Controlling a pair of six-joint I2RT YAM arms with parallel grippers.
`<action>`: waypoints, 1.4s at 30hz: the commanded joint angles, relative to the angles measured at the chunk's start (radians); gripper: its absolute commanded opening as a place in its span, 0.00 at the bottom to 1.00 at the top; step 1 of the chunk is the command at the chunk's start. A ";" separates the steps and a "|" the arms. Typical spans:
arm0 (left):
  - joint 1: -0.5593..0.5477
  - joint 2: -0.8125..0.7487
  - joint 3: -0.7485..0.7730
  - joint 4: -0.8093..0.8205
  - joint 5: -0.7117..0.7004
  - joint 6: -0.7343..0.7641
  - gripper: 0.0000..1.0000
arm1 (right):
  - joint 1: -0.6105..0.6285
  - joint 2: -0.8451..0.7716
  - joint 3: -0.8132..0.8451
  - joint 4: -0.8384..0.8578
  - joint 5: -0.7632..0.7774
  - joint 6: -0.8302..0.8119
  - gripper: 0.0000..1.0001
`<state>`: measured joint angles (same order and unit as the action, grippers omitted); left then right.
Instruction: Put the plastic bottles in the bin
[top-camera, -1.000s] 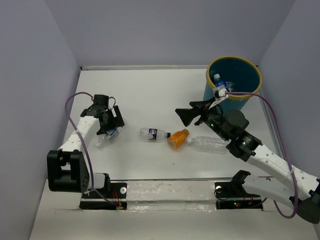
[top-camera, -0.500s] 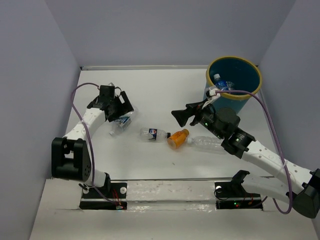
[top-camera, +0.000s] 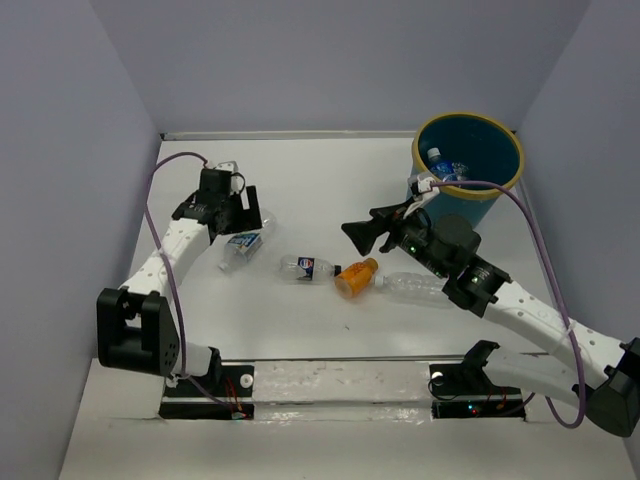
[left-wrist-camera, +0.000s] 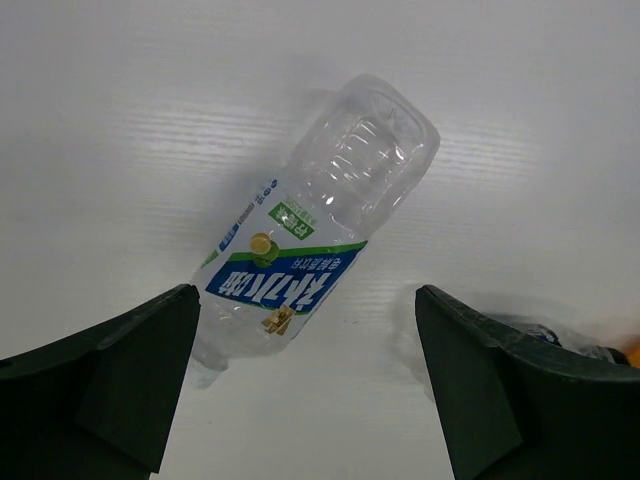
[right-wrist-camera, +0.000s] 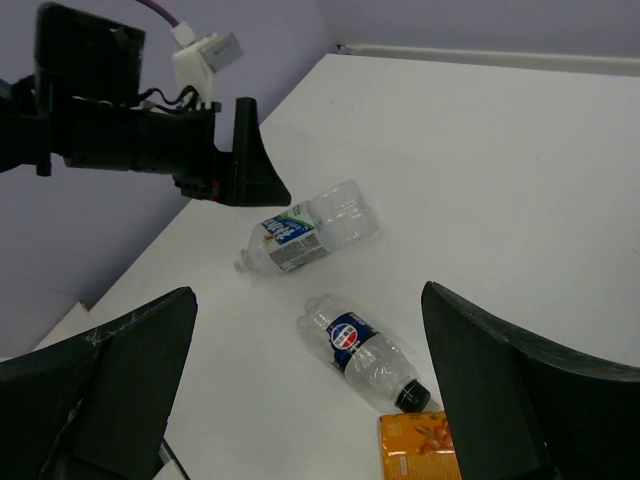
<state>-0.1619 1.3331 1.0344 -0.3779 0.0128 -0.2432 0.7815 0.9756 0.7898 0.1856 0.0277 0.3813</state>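
Observation:
A clear bottle with a blue-and-white label (top-camera: 240, 244) lies on the white table under my left gripper (top-camera: 243, 216), which is open and empty above it; the same bottle shows in the left wrist view (left-wrist-camera: 310, 225) and the right wrist view (right-wrist-camera: 305, 228). A small clear bottle with a dark label (top-camera: 308, 267) (right-wrist-camera: 368, 352) lies mid-table. A short orange bottle (top-camera: 356, 277) (right-wrist-camera: 425, 448) lies beside it. A long clear bottle (top-camera: 417, 287) lies right of that. My right gripper (top-camera: 356, 232) is open and empty, above these bottles. The teal bin (top-camera: 468, 155) with a yellow rim stands back right, bottles inside.
Grey walls close the table on the left, back and right. The table's left edge (right-wrist-camera: 190, 215) meets the grey wall beside the labelled bottle. The left arm (right-wrist-camera: 140, 140) reaches across the far side in the right wrist view. Purple cables trail from both arms.
My left gripper has moved back and to the right; the labelled bottle shifted with it and now lies free beneath the open jaws. My right gripper moved slightly left and toward the bottles.

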 joint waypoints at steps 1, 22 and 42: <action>-0.053 0.066 0.003 -0.019 -0.042 0.119 0.99 | 0.009 -0.037 0.019 0.037 -0.017 -0.012 0.99; -0.085 0.190 -0.022 0.016 -0.157 0.156 0.99 | 0.009 -0.028 0.019 0.028 -0.041 -0.007 0.99; -0.096 0.158 -0.046 0.034 -0.139 0.136 0.69 | 0.009 0.038 0.034 0.046 -0.097 0.008 0.98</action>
<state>-0.2501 1.6032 0.9958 -0.3565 -0.1108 -0.1078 0.7815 0.9886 0.7898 0.1875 -0.0235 0.3820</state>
